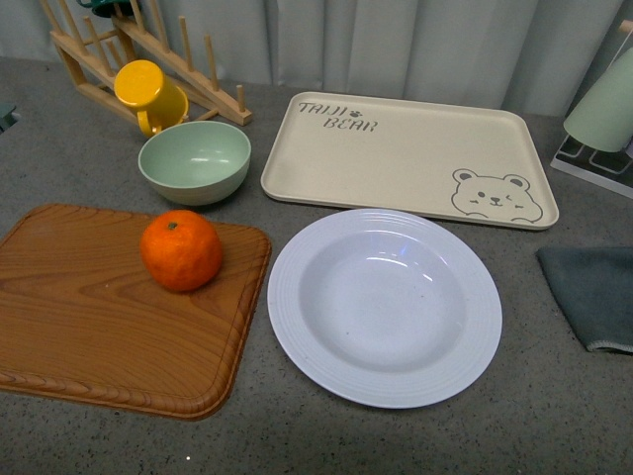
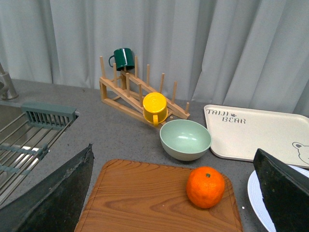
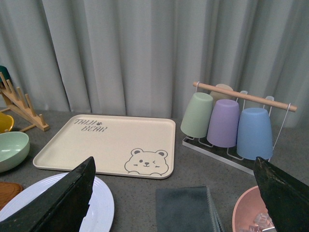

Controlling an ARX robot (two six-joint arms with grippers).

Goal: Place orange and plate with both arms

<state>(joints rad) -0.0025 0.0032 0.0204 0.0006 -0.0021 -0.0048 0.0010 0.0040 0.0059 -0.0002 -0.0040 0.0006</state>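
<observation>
Front view: no arm in frame. Orange (image 1: 181, 249) sits on the wooden cutting board (image 1: 79, 317), toward the board's 1 o'clock corner, green stem dot facing up. Plate (image 1: 384, 309) lies flat on the grey surface (image 1: 297, 440), at 3 o'clock from the orange, just beside the board's edge; can't tell if they touch. Nothing on the plate.

Cream bear tray (image 1: 396, 158) is at 12 o'clock from the plate, very close to its rim. Pale green bowl (image 1: 194, 161) is at 12 o'clock from the orange, off the board. Yellow mug (image 1: 148, 96) is at 11 o'clock from the bowl, hung tilted on the wooden rack (image 1: 99, 49). Grey cloth (image 1: 593, 292) is at 3 o'clock from the plate, apart from it.

Left gripper (image 2: 173, 148): released, dark fingers (image 2: 53, 193) spread wide, nothing between them, above the board with the orange in its view. Right gripper (image 3: 174, 159): released too, fingers (image 3: 285, 193) wide apart, gripping nothing; its view shows the plate rim, the tray and a cup stand (image 3: 231, 121) with green, purple and blue cups.
</observation>
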